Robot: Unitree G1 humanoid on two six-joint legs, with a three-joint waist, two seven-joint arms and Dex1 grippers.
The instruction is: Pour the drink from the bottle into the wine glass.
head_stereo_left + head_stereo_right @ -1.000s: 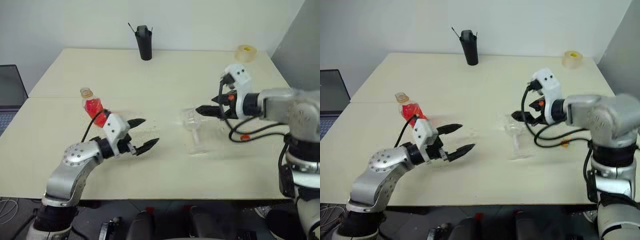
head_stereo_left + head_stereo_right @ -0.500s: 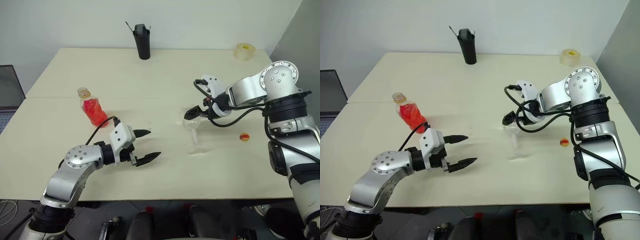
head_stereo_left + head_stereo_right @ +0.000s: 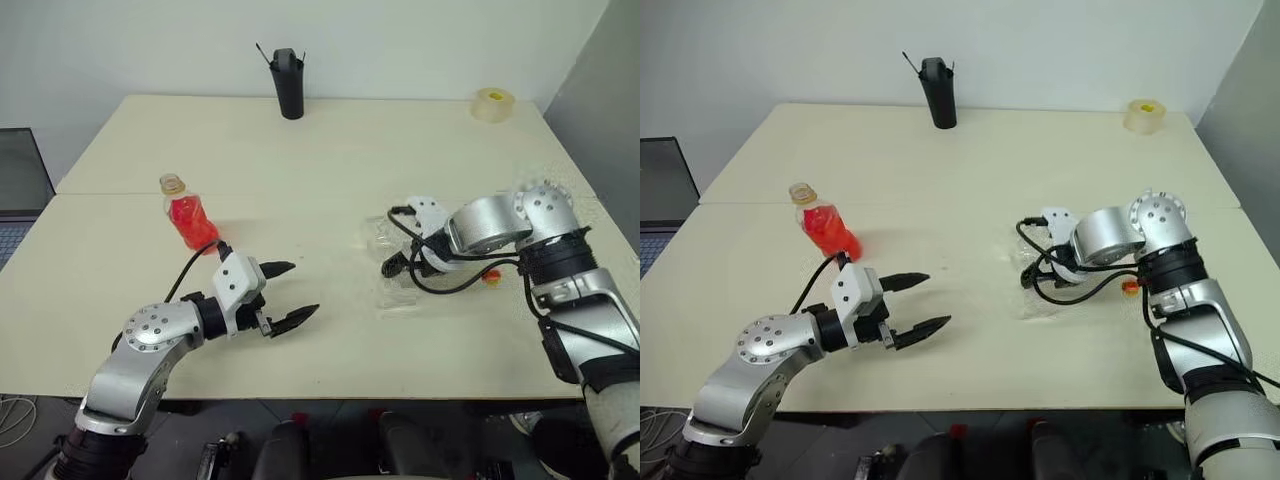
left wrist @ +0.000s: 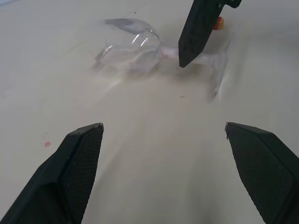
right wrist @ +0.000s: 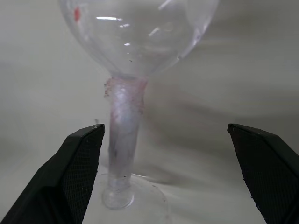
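The bottle (image 3: 186, 215) stands uncapped on the table's left side, tilted a little, with the red drink (image 3: 826, 231) filling its body. The wine glass (image 3: 382, 238) looks to be lying on its side right of centre, its bowl (image 4: 131, 49) empty and its stem (image 5: 122, 140) smeared pink. My right gripper (image 3: 398, 264) points down over the stem, open, the stem between its fingers (image 5: 70, 177) but untouched. My left gripper (image 3: 300, 290) hovers open above bare table between bottle and glass, holding nothing.
A small yellow-and-red cap (image 3: 490, 275) lies just right of the glass. A tall black cup (image 3: 289, 85) stands at the back edge and a tape roll (image 3: 493, 103) at the back right corner. A laptop (image 3: 15, 185) sits off the table's left.
My right arm has swung down and rolled its wrist, so the gripper now points down over the glass stem. My left gripper has sunk slightly. Both stay open.
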